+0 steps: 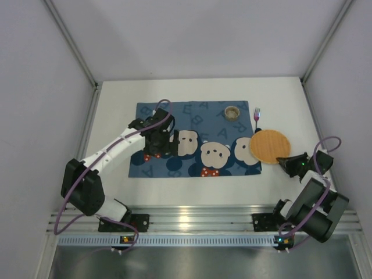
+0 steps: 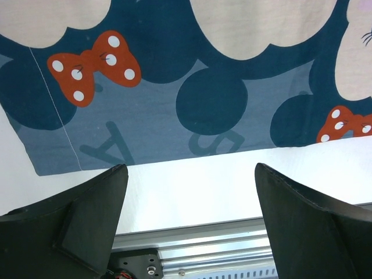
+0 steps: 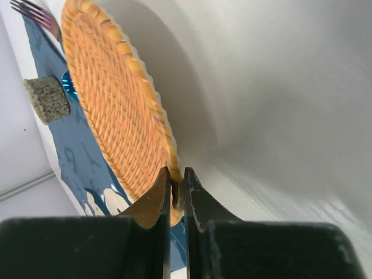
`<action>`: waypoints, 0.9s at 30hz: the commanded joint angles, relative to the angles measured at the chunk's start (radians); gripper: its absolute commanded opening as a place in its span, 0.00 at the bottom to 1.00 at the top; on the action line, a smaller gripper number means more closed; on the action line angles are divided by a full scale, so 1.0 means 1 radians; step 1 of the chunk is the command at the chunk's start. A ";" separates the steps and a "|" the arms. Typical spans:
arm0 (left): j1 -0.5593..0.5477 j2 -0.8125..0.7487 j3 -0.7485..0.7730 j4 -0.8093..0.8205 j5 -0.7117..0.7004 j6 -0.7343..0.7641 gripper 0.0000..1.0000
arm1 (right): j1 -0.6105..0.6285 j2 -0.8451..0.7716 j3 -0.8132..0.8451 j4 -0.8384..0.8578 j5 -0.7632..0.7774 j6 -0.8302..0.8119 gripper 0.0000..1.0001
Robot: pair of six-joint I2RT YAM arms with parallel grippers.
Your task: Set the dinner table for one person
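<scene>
The white dinner table (image 1: pixel 192 189) carries a blue placemat (image 1: pixel 174 165) printed with mouse faces. A round woven wicker plate (image 1: pixel 269 145) sits half over the placemat's right edge. My right gripper (image 1: pixel 284 161) is shut on its near rim, seen edge-on in the right wrist view (image 3: pixel 110 99), with the rim between the fingertips (image 3: pixel 161 186). A small speckled cup (image 1: pixel 233 111) stands on the placemat's far side. A purple fork (image 1: pixel 257 116) lies just right of it. My left gripper (image 1: pixel 157 152) is open and empty above the placemat's left front (image 2: pixel 192 168).
White enclosure walls (image 1: pixel 46 116) close in left, right and back. An aluminium rail (image 1: pixel 192 218) runs along the table's near edge, also in the left wrist view (image 2: pixel 232 241). The cup (image 3: pixel 47 100) and fork tines (image 3: pixel 32 10) show beyond the plate.
</scene>
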 commanded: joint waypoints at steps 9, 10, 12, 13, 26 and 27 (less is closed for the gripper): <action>-0.013 -0.019 -0.010 0.002 0.038 -0.017 0.96 | -0.010 -0.064 0.260 -0.277 0.064 0.007 0.00; -0.015 -0.015 -0.006 -0.001 0.041 -0.009 0.96 | -0.010 -0.056 0.272 -0.283 0.063 0.021 0.00; -0.013 -0.003 0.005 -0.007 0.045 0.000 0.96 | -0.013 0.000 0.314 -0.281 0.020 0.061 0.00; -0.015 0.003 0.011 -0.013 0.046 0.006 0.96 | -0.013 0.028 0.335 -0.281 -0.031 0.061 0.00; -0.015 0.090 0.161 -0.039 0.089 -0.007 0.96 | -0.004 0.149 0.792 -0.367 -0.163 0.176 0.00; -0.013 0.087 0.164 -0.041 0.089 -0.004 0.96 | -0.002 0.166 0.814 -0.354 -0.174 0.190 0.00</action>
